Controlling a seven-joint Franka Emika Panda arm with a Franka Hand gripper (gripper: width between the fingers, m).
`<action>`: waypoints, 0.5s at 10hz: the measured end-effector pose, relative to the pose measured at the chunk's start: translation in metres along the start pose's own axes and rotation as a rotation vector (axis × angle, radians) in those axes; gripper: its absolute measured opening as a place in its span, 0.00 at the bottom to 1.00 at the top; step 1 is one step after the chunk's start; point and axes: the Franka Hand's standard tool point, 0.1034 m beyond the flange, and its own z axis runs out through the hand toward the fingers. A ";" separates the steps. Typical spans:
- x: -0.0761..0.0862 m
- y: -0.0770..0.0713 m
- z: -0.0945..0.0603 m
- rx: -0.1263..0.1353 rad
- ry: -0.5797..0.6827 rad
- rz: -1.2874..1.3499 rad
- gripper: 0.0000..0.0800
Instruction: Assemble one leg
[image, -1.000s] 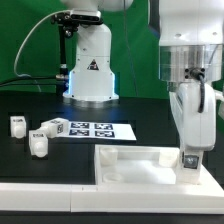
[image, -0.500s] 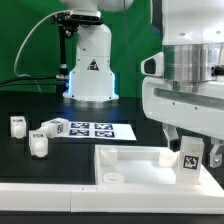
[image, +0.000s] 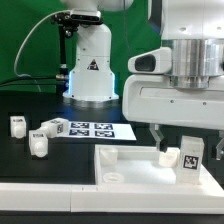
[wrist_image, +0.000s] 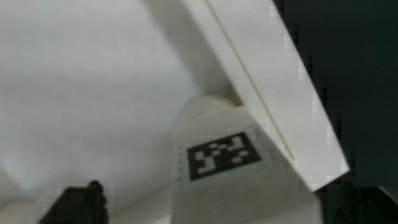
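A leg (image: 190, 160), a white stubby peg with a square tag on its side, stands upright at the corner of the large white panel (image: 130, 165) on the exterior view's right. My gripper (image: 188, 150) hangs straight down over it, one finger on each side. In the wrist view the leg (wrist_image: 222, 155) rises between my fingers, by the panel's raised rim (wrist_image: 249, 60). One finger (wrist_image: 80, 205) stands apart from the leg and the other (wrist_image: 368, 205) is at its side. The gripper (wrist_image: 222, 208) is open.
Three more white legs (image: 17, 125) (image: 38, 145) (image: 52, 127) lie on the black table at the exterior view's left. The marker board (image: 95, 130) lies behind the panel. The arm's white base (image: 90, 70) stands at the back.
My hand has turned about its vertical axis, so its broad face now shows to the exterior view. The leg stays at the panel's corner. The fingers have spread from the leg.
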 end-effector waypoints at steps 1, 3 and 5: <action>-0.001 0.001 0.002 -0.004 -0.002 0.073 0.66; 0.000 0.002 0.003 -0.006 -0.001 0.106 0.48; -0.001 0.002 0.003 -0.006 -0.001 0.258 0.35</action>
